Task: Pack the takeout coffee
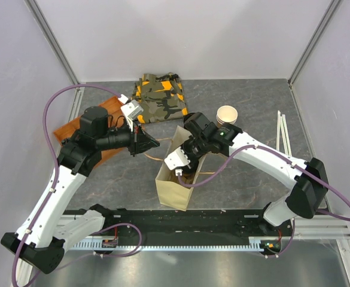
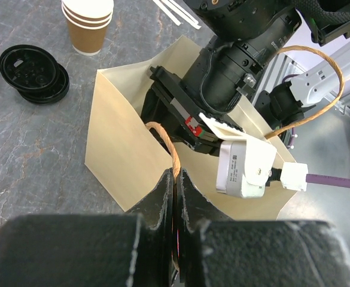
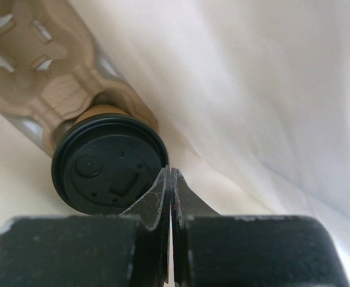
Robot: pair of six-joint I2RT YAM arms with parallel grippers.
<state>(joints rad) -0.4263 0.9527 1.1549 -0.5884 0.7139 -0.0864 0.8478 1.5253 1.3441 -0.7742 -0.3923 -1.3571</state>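
The takeout coffee [image 3: 109,173], a brown cup under a round black lid, sits in a moulded cardboard cup carrier [image 3: 43,89] inside the paper bag [image 1: 170,192]. My right gripper [image 3: 172,174] is down inside the bag, shut with nothing between its fingers, its tips just at the lid's right rim. My left gripper [image 2: 176,176] is shut on the bag's twisted brown handle [image 2: 166,140] at the bag's left rim [image 2: 121,155]. From above, the right arm [image 1: 207,137] reaches into the bag's mouth and hides the cup.
A stack of lidless paper cups [image 1: 227,115] stands behind the bag, with loose black lids [image 2: 34,72] near it. A camouflage cloth [image 1: 160,98] lies at the back, a wooden board [image 1: 79,128] at the left, and white sticks [image 1: 282,134] at the right.
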